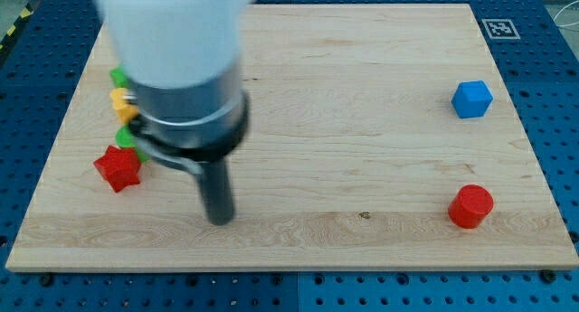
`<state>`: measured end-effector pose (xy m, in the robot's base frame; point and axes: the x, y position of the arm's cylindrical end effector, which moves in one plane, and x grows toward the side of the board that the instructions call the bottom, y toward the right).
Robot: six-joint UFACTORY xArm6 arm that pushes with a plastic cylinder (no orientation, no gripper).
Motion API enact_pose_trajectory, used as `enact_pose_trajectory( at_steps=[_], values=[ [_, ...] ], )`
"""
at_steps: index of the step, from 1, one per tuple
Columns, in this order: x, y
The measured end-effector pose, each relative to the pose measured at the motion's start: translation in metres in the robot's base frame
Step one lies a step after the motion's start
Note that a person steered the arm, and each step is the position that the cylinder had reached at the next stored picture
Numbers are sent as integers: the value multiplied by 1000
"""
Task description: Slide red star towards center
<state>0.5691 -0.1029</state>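
Observation:
The red star lies near the board's left edge, low in the view. My tip rests on the board to the right of the star and a little lower, well apart from it. The arm's big pale body fills the view's top left and hides part of the blocks behind it.
A yellow block and two green blocks sit just above the red star, partly hidden by the arm. A blue cube is at the right. A red cylinder is at the lower right. The wooden board lies on a blue table.

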Motion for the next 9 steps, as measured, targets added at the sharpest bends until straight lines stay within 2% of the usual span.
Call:
enact_pose_trajectory(
  at_steps=[2,3,4,7,9],
  values=[
    [12,-103],
    [-18,-147],
    [-50,-153],
    [-64,-19],
    [-22,47]
  ],
)
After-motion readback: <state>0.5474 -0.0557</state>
